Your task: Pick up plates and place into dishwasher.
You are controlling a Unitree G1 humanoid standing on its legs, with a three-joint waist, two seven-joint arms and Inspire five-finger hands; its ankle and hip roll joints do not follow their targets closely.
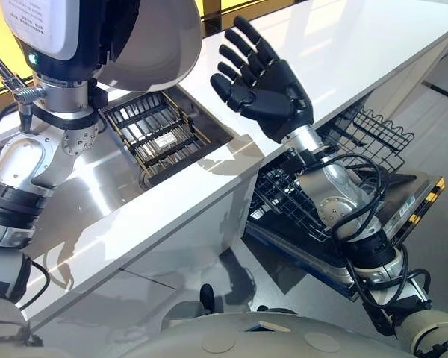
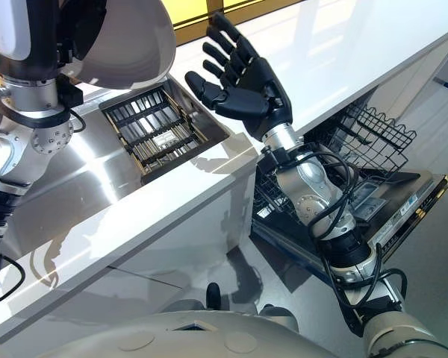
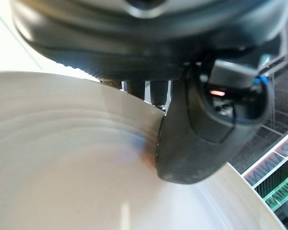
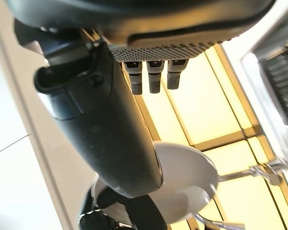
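The left hand point(image 3: 201, 129) holds a white plate point(image 1: 145, 45) raised at the upper left of the frame, above the sink point(image 1: 97, 186) set into the white table point(image 1: 343, 52). In the left wrist view the thumb is pressed down on the inner face of the plate near its rim, so the hand is clamped on the plate; the fingers presumably back it from underneath, though they are hidden there. Holding it by the rim keeps the plate's edge free, which suits sliding it between rack tines. The right hand point(image 1: 261, 78) is lifted over the table edge at the upper centre of the frame, palm up, fingers spread and straight, holding nothing. This posture suggests it is ready to receive or steady the plate. Below it, at the right of the frame, the dishwasher door point(image 1: 411, 201) is lowered and the wire rack point(image 1: 373, 130) is pulled out, so the slots are accessible from above. A dark slatted tray point(image 1: 153, 134) lies in the sink. The plate is well apart from the rack; the transfer across the table edge is not yet done.
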